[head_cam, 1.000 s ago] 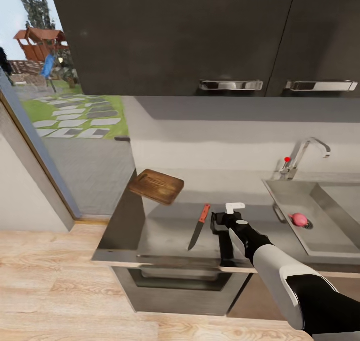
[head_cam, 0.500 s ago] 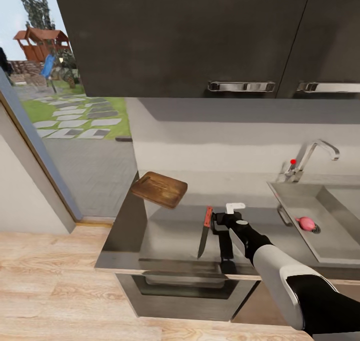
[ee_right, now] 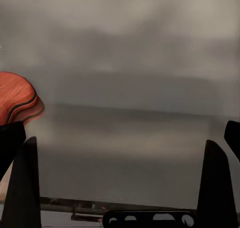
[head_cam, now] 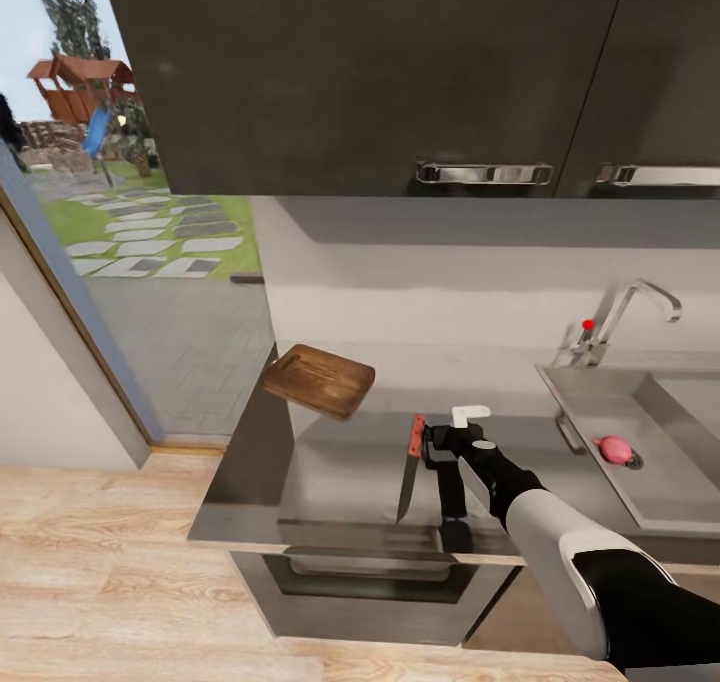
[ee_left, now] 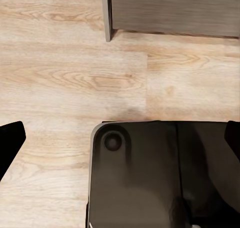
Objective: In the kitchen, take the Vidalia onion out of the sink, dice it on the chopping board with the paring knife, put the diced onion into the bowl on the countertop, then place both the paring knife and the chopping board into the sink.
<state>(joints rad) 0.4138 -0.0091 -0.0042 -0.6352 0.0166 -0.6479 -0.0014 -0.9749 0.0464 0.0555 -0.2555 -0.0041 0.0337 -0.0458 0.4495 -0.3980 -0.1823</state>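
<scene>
In the head view the right arm reaches over the grey countertop [head_cam: 340, 462], its right gripper [head_cam: 428, 449] hovering just beside the orange-red handle of the paring knife [head_cam: 409, 467], which lies on the worktop with its dark blade pointing toward the front edge. The right wrist view shows the two dark fingers [ee_right: 22, 188] spread wide apart with nothing between them, and the rounded end of the knife handle [ee_right: 17, 97] sits at the side by one finger, outside the gap. The chopping board [head_cam: 318, 379] rests at the far left corner of the counter, well apart from the knife. To the right, the steel sink [head_cam: 600, 402] holds the pinkish Vidalia onion [head_cam: 614, 449] close to the drain, below the chrome tap [head_cam: 625, 312] with its red knob. Dark wall cabinets [head_cam: 400, 72] with chrome handles hang above. The left wrist view looks down on a pale wooden floor [ee_left: 65, 77] and the robot's dark base [ee_left: 150, 178]; the tips of the left gripper [ee_left: 120, 143] appear at both edges of that view, set wide apart and holding nothing.
</scene>
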